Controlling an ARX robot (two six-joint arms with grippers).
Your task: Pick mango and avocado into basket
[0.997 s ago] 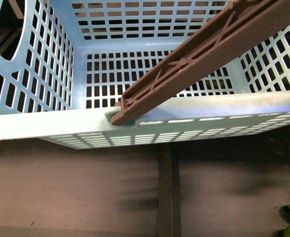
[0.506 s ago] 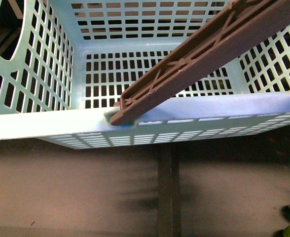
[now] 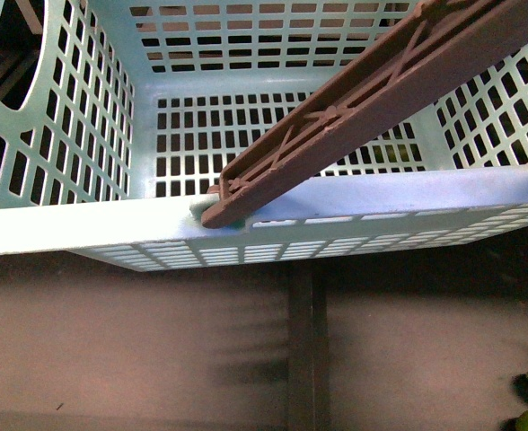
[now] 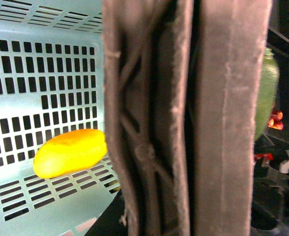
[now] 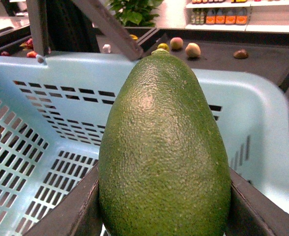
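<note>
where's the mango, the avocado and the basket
mango [image 4: 70, 152]: left wrist view, middle of its yellow-orange skin
avocado [image 5: 164, 147]: right wrist view, centre of its green body
basket [image 3: 84, 224]: front view, bare stretch of the near rim

"What is the right gripper [image 5: 164, 196] holding?"

"It is clamping the avocado [image 5: 159, 123], its dark jaws pressing on both flanks of the fruit's broad end."

"What is showing behind it?"

"The basket [image 5: 262, 123] is lying open beyond the fruit, showing its slotted walls and floor. A brown handle [image 5: 110, 27] is slanting over the far rim, and small fruits [image 5: 192, 49] are sitting on a dark shelf [image 5: 233, 61] further back."
</note>
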